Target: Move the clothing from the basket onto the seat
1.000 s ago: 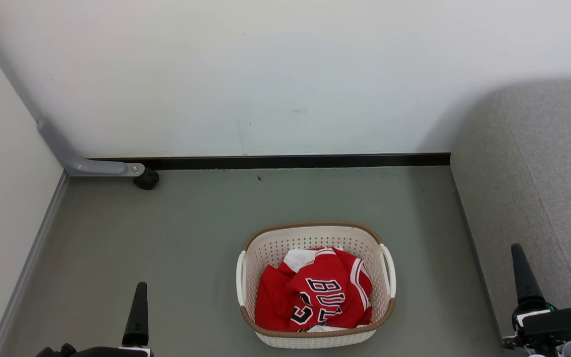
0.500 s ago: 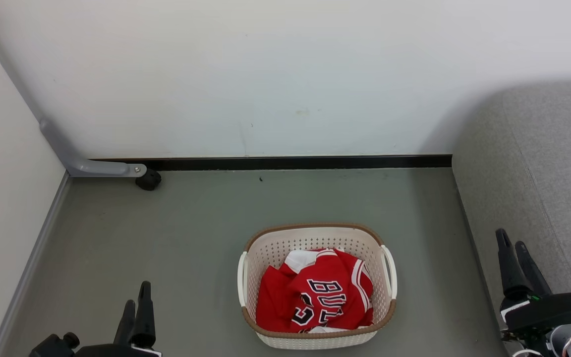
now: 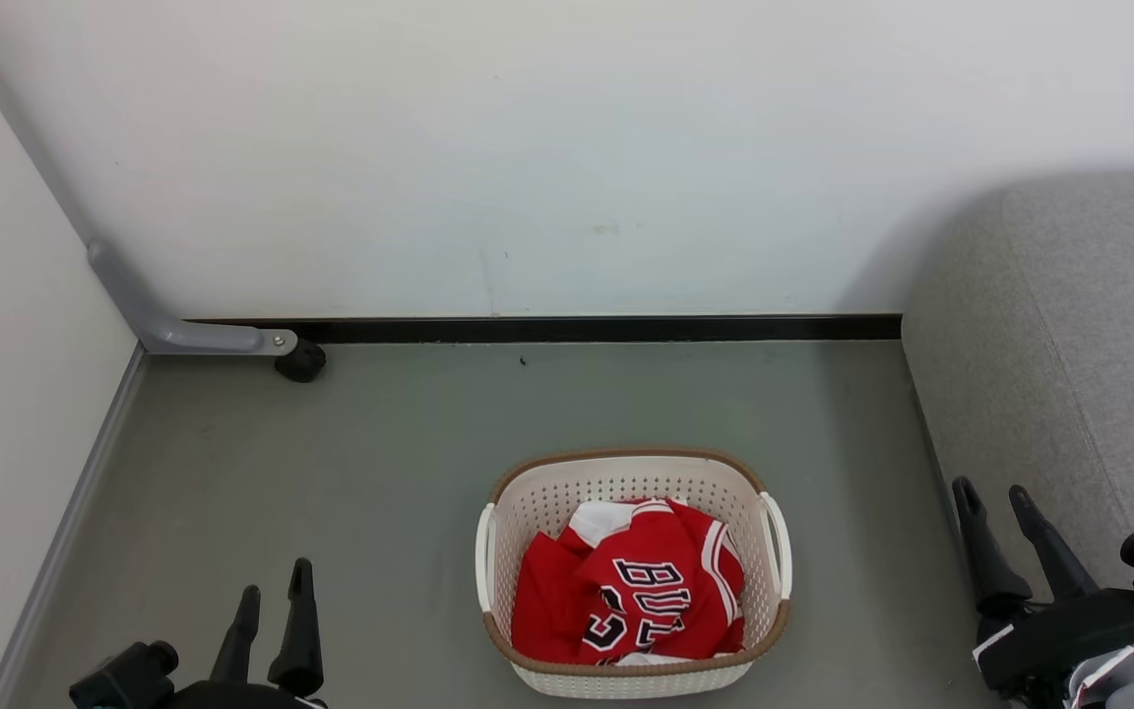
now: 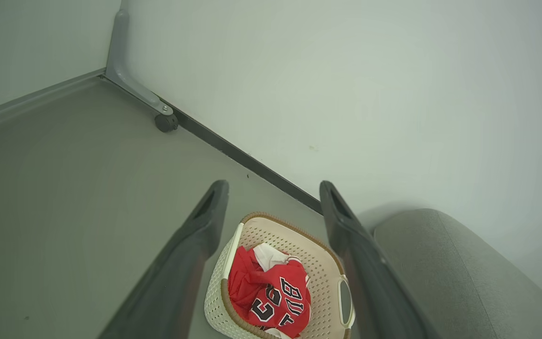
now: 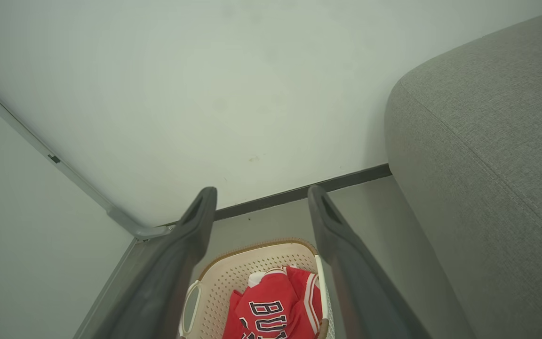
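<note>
Clothing (image 3: 636,591) sits in the basket (image 3: 626,455), none on the seat (image 3: 1069,345) beside it; left end effector (image 3: 277,579) and right end effector (image 3: 988,487) gape wide, empty.

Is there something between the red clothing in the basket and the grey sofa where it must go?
Nothing visible blocks the way. The red basketball clothing lies in the cream perforated plastic basket, so it must rise over the brown rim. Between the basket and the grey fabric sofa lies bare grey floor.
</note>
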